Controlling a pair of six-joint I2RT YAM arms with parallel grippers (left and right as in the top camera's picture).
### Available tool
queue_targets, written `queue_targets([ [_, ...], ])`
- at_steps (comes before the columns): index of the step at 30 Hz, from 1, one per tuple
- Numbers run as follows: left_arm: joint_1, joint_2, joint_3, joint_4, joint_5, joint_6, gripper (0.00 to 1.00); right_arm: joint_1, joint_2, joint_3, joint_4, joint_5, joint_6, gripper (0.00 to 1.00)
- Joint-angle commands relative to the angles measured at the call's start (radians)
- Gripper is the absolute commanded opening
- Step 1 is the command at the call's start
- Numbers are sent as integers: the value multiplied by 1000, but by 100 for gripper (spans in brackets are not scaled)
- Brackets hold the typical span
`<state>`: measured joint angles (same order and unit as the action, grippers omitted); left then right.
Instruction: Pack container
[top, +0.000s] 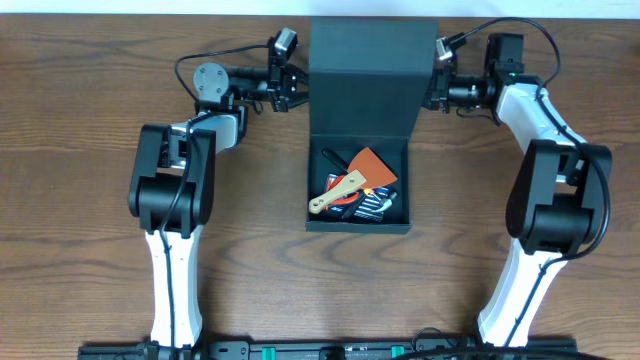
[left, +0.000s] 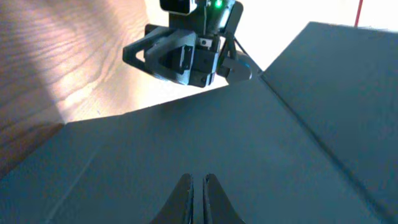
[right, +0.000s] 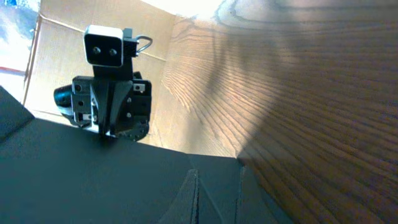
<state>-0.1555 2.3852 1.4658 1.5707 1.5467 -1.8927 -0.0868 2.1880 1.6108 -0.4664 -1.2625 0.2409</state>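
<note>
The dark teal container (top: 318, 222) stands open at mid table, holding a wooden-handled scraper with an orange blade (top: 372, 163) and dark tools. Its hinged lid (top: 372, 75) stands up behind it. My left gripper (top: 296, 92) is at the lid's left edge; in the left wrist view its fingers (left: 198, 182) are shut, with nothing between them, against the lid surface (left: 186, 143). My right gripper (top: 436, 92) is at the lid's right edge; in the right wrist view its fingers (right: 196, 180) are shut against the lid (right: 93, 174). Each wrist view shows the opposite gripper across the lid.
The wooden table (top: 80, 200) stretches out on both sides of the container. A black cable (top: 215, 55) loops by the left arm and another (top: 525, 35) by the right. Pale brown cardboard (right: 62, 43) stands beyond the table in the right wrist view.
</note>
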Motion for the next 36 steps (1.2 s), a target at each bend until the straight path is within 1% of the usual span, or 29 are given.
queue_targets([
  [1, -5, -66, 11, 17, 25, -18, 6, 15, -83, 21, -14, -15, -21, 2],
  [5, -5, -96, 11, 16, 25, -24, 6, 31, -129, 21, -79, 36, -27, 2],
  [11, -5, -132, 11, 17, 25, -35, 6, 69, -179, 21, -151, 50, -34, 1],
  [21, -5, -198, 11, 16, 25, -47, 6, 148, -271, 21, -310, 127, -104, 2],
  [28, -2, -220, 11, 16, 25, -47, 6, 125, -327, 21, -342, 183, -122, 2],
  [29, 1, -220, 11, 16, 25, -47, 6, 113, -331, 21, -343, 182, -122, 8],
  [31, 9, -220, 11, 16, 25, -58, 6, 92, -336, 21, -354, 174, -122, 25],
  [34, 29, -229, 11, 16, 25, -92, 6, 65, -351, 21, -374, 163, -146, 42],
  [36, 48, -245, 11, 16, 25, -111, 6, 53, -371, 21, -380, 167, -185, 57],
])
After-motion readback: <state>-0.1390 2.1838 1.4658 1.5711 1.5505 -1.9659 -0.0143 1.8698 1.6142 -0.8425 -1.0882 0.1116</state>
